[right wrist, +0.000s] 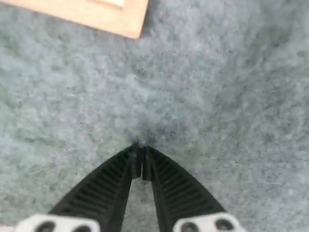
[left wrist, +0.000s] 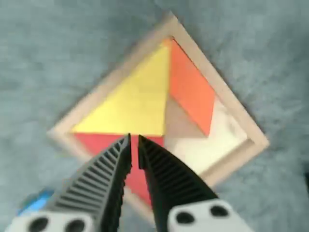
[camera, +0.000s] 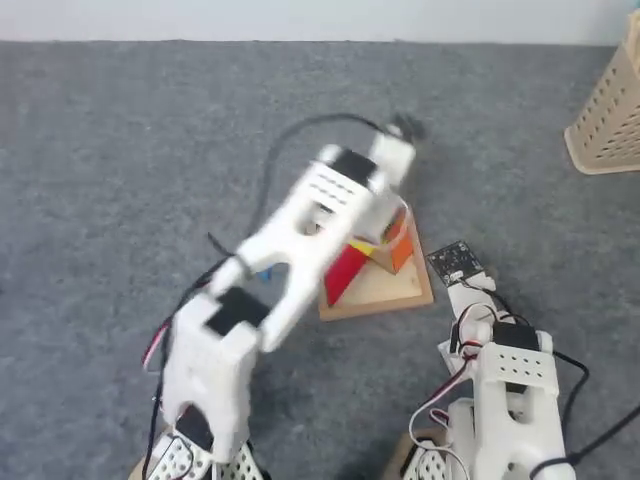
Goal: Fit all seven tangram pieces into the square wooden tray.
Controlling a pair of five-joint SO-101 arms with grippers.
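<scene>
Grey carpet covers the whole work surface, and a strip of pale wall runs along its far edge at twelve o'clock. A beige perforated basket stands off at two o'clock, well apart from everything else.

The square wooden tray lies just right of the middle of the carpet. A red piece sits in it toward its eight o'clock side and an orange piece toward two o'clock. A yellow piece lies between them, touching both. Bare wood shows along the tray's five o'clock side. A blue piece lies on the carpet at the tray's nine o'clock, outside the rim.

The left arm stretches from seven o'clock up over the tray. Its left gripper hangs above the seam where yellow meets red, its fingers a sliver apart with nothing between them. The right arm stands at five o'clock. The right gripper points at bare carpet near a tray corner, its tips pressed together and empty.
</scene>
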